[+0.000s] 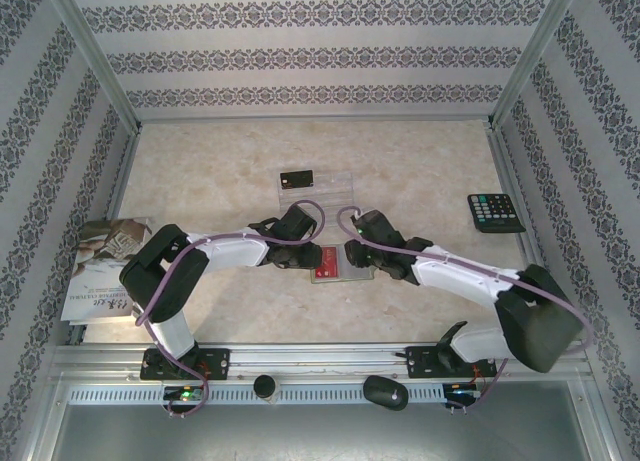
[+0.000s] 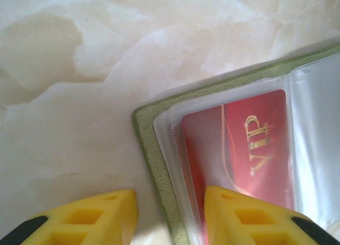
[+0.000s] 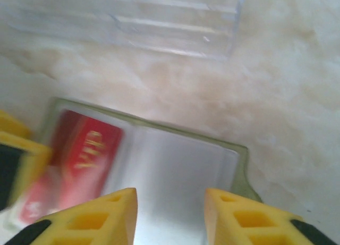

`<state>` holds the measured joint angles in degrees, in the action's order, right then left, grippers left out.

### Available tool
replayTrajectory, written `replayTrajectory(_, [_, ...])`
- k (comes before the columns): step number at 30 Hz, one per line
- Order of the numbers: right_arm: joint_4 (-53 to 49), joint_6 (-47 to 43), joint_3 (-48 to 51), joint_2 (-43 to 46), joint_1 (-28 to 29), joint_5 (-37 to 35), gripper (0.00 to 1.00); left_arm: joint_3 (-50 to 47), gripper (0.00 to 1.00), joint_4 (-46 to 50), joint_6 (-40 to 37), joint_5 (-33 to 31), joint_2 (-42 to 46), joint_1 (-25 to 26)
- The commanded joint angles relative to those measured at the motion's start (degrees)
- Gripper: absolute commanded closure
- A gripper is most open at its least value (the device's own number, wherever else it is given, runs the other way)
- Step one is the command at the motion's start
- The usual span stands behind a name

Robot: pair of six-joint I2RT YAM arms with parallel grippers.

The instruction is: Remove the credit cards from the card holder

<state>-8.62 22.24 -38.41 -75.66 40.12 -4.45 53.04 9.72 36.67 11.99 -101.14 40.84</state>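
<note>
The thin red plastic card with gold VIP lettering (image 2: 239,149), likely stiff and slick, sits sleeved in the open olive-green folding card holder (image 2: 151,149), which lies flat on the pale marbled table (image 1: 420,161); it is best pinched by an edge. The left gripper (image 2: 169,205) stands apart astride the holder's left edge, and the right gripper (image 3: 171,202) stands apart above its right page.

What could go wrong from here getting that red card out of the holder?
The left hand straddles the edge of the card holder, so closing may pinch the clear sleeve along with the red card. The right hand is over the empty pocket; unless it pins that side, the holder could slide along.
</note>
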Motion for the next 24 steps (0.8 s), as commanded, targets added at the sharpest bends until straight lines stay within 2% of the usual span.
replayTrajectory(1, [0.8,0.0,-1.2,-0.5,-0.1,8.5,0.65,-2.9,0.56,-6.1,0.4,1.9,-6.4,0.3])
replayTrajectory(4, [1.1,1.0,-2.3,-2.8,0.2,13.7,0.67,-3.7,0.51,-7.6,0.3,2.2,-5.6,0.3])
replayTrajectory(9, [1.9,2.9,-2.3,-5.9,0.0,15.4,0.69,-4.0,0.48,-8.4,-0.2,3.0,-5.0,0.3])
replayTrajectory(11, [2.9,3.4,-1.9,-7.6,-0.5,17.0,0.70,-3.4,0.52,-8.0,-0.2,3.5,-5.8,0.3])
replayTrajectory(15, [5.1,4.2,-1.8,-10.5,-1.3,19.9,0.76,-2.2,0.68,-7.2,0.1,3.6,-8.2,0.3])
replayTrajectory(24, [8.3,6.9,-1.4,-13.4,-4.3,23.1,0.83,-1.9,0.73,-6.7,0.2,3.8,-9.4,0.3])
